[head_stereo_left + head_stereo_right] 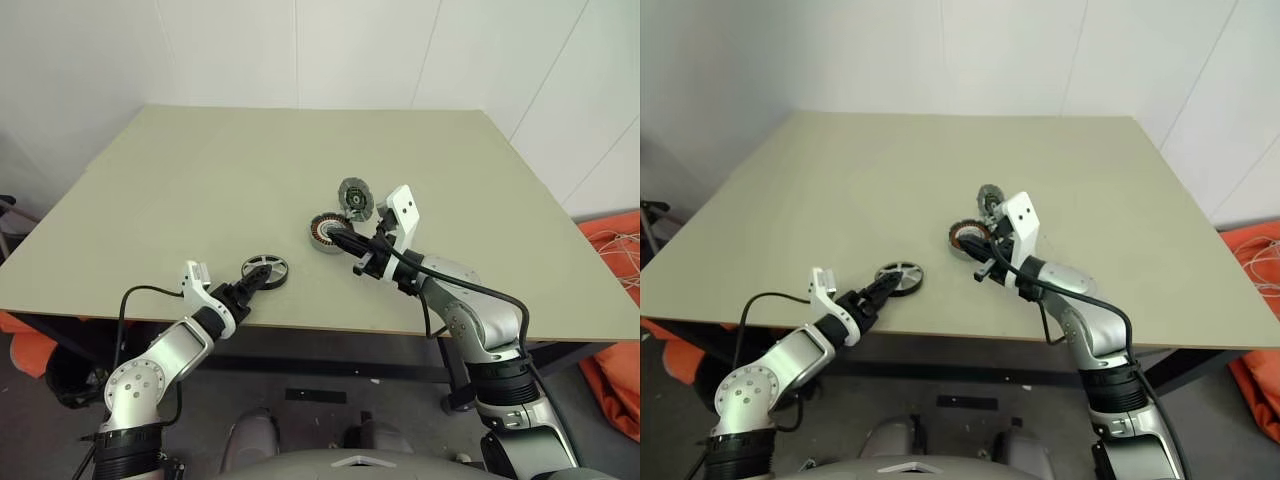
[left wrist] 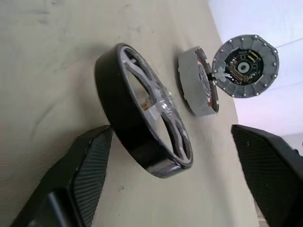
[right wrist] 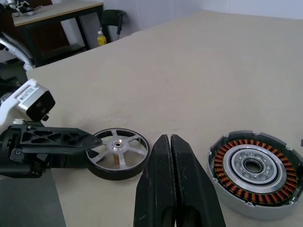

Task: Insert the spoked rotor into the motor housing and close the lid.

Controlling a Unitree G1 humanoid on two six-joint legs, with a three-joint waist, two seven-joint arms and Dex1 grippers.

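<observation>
The spoked rotor [image 1: 264, 268] lies flat on the bench [image 1: 200, 190] in the lower left-centre of the head view, near the front edge, its silver spokes framed by a dark outer ring. The left arm reaches in from the lower left, its forearm angled up and to the right, with the left pincer [image 1: 254, 285] set at the rotor's near edge. In the left wrist view its two black fingers [image 2: 85, 175] stand wide apart, one on each side of the rotor; one tip lies just beside the dark ring, and I cannot tell whether it touches. The rotor is not gripped. Toward the centre of the frame, well apart from the rotor, the motor housing [image 1: 325, 230] sits on the bench with its copper windings facing up. The right arm comes in from the lower right, bent at the elbow, its forearm pointing up and left; the right pincer [image 3: 170, 156] is closed, fingers pressed together and holding nothing, its tip just beside the housing. The lid [image 1: 355, 195] lies beyond the housing, close to it.
</observation>
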